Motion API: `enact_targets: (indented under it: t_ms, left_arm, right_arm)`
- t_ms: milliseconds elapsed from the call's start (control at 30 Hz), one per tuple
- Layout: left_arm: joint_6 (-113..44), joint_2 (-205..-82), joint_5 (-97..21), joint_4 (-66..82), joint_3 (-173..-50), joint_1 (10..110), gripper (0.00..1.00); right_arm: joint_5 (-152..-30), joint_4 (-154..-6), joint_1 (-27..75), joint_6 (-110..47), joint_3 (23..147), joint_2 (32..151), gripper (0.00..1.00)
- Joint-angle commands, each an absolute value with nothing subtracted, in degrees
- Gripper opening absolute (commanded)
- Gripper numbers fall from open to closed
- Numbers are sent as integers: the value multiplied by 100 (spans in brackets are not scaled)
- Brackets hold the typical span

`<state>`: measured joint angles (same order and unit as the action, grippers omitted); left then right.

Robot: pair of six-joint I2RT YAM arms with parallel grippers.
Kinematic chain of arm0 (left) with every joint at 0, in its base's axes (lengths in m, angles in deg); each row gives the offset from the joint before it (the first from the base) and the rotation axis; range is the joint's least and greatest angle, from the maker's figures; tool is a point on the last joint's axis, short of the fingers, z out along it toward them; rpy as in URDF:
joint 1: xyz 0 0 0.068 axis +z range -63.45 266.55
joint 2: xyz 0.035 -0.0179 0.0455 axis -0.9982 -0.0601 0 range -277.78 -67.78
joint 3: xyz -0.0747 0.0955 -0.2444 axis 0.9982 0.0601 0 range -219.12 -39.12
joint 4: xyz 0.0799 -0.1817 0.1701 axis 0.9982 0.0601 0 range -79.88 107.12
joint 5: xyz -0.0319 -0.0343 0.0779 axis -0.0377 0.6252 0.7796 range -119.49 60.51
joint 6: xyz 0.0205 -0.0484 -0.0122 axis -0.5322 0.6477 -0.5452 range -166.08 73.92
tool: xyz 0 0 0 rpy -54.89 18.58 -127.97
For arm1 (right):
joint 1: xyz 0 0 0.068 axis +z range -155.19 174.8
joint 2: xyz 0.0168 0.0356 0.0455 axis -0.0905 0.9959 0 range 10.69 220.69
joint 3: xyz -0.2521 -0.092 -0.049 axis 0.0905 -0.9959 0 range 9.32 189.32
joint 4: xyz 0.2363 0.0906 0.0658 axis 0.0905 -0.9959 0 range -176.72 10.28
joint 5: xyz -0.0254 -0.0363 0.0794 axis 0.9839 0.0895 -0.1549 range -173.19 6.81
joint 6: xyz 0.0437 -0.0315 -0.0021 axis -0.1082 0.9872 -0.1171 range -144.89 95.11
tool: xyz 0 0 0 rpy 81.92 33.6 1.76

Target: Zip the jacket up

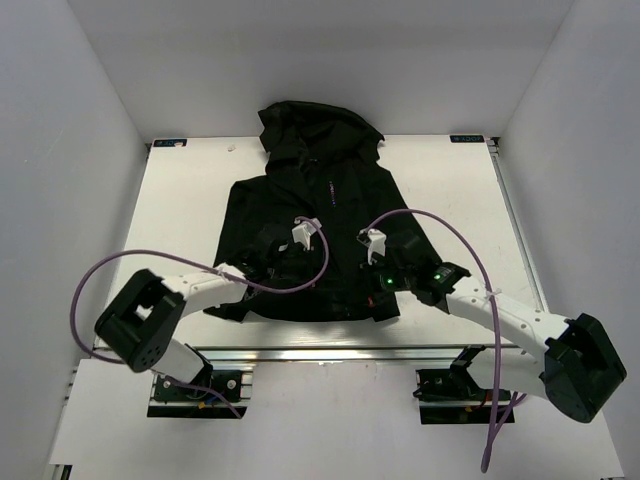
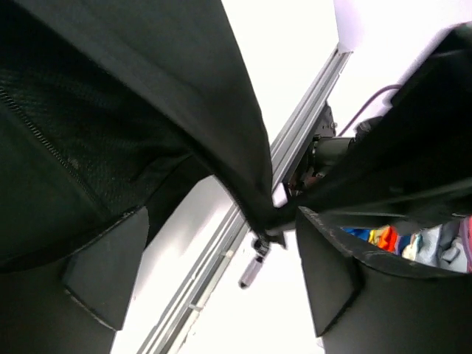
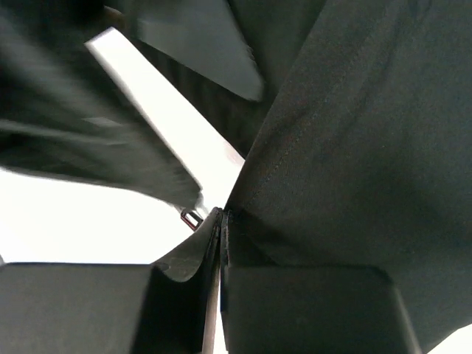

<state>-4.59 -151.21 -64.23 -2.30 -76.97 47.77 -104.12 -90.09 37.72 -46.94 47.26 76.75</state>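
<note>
Where the white table (image 1: 180, 220) fills the middle of the overhead view, the jacket (image 1: 320, 200) lies spread flat at its centre. Its hood points toward the top of the frame and overlaps the table's far edge, and its hem lies toward the bottom. The left arm (image 1: 190, 285) comes in from the lower left and the right arm (image 1: 500, 310) from the lower right. Both end on the lower part of the black cloth, either side of its middle.

Seen from its own wrist, the left gripper (image 2: 221, 217) is released, its fingers (image 2: 103, 273) standing wide apart at the bottom corners of the frame. A flap of the jacket hangs down between them. A small metal zipper pull (image 2: 253, 267) dangles at the tip of that flap, low in the middle, and a line of zipper teeth (image 2: 44, 144) runs down the left side.

From the other wrist, the right gripper (image 3: 221, 221) is clenched, its two fingers (image 3: 310, 310) pressed together along the bottom. They pinch the jacket's edge at mid-frame, just beside a small metal zipper piece (image 3: 192, 219).
</note>
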Motion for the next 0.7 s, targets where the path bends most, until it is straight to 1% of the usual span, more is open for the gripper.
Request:
enact_targets:
  t_ms: [0, 33, 67, 267, 433, 567, 600, 667]
  left_arm:
    - [-188, -15442, -6895, -1035, -7700, 4709, 89]
    - [-179, -15513, -6939, -1070, -7691, 4709, 80]
    - [-65, -15549, -6965, -1245, -7665, 4709, 77]
    - [261, -15418, -6913, -1966, -7305, 4709, 76]
    - [305, -15513, -6930, -2072, -7366, 4683, 74]
    - [410, -15750, -7000, -2353, -7375, 4648, 65]
    - [428, -15795, -7009, -2389, -7410, 4639, 58]
    - [463, -15856, -7027, -2477, -7436, 4612, 51]
  right_arm:
    - [-10982, -8456, 3577, -4634, 4642, 7380, 0]
    - [-11043, -8429, 3559, -4625, 4624, 7353, 0]
    - [-11105, -8421, 3533, -4625, 4606, 7327, 0]
    - [-11254, -8429, 3348, -4722, 4527, 7300, 0]
    - [-11439, -8315, 3339, -4775, 4510, 7301, 0]
    - [-11474, -8315, 3339, -4757, 4527, 7283, 0]
    - [-11475, -8315, 3339, -4766, 4527, 7283, 0]
    - [-11527, -8297, 3330, -4783, 4536, 7265, 0]
